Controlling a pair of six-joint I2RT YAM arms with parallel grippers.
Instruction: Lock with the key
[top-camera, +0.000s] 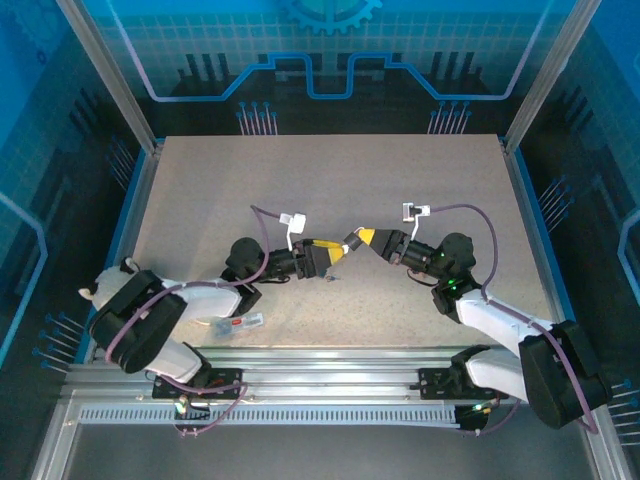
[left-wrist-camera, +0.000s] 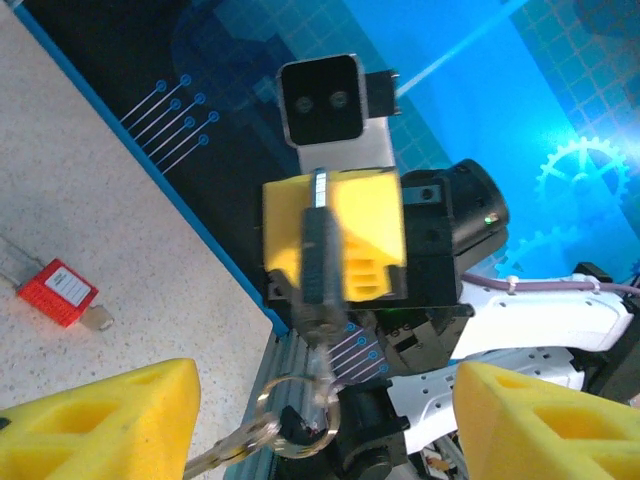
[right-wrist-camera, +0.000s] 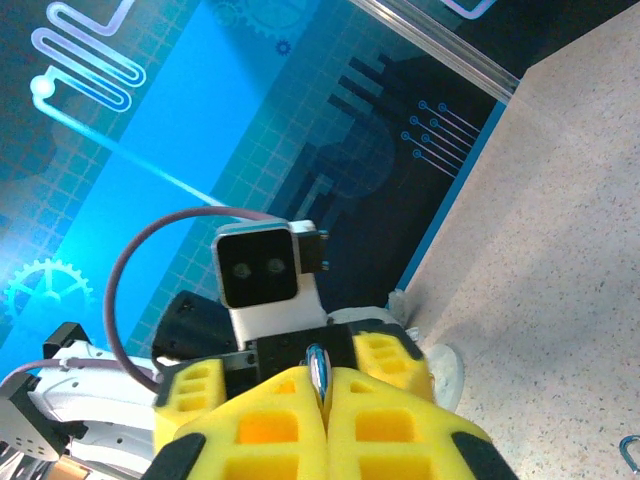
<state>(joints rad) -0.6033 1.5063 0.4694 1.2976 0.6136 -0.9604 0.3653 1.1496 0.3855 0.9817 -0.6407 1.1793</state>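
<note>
Two arms meet tip to tip over the middle of the speckled tabletop (top-camera: 300, 180). The right gripper (top-camera: 365, 238) has its yellow pads pressed tight together on the shackle of a black padlock. The shackle stands between them, and its metal shows at the seam in the right wrist view. A key ring (left-wrist-camera: 290, 412) dangles from the black padlock's lower end. Facing it, the left gripper (left-wrist-camera: 325, 385) holds its jaws spread wide and grips nothing, with one foam pad on either side of the hanging ring (whether a pad brushes the ring cannot be told). The red padlock (left-wrist-camera: 58, 292) lies flat on the table on the right side, beneath the right arm and well apart from both grippers.
</note>
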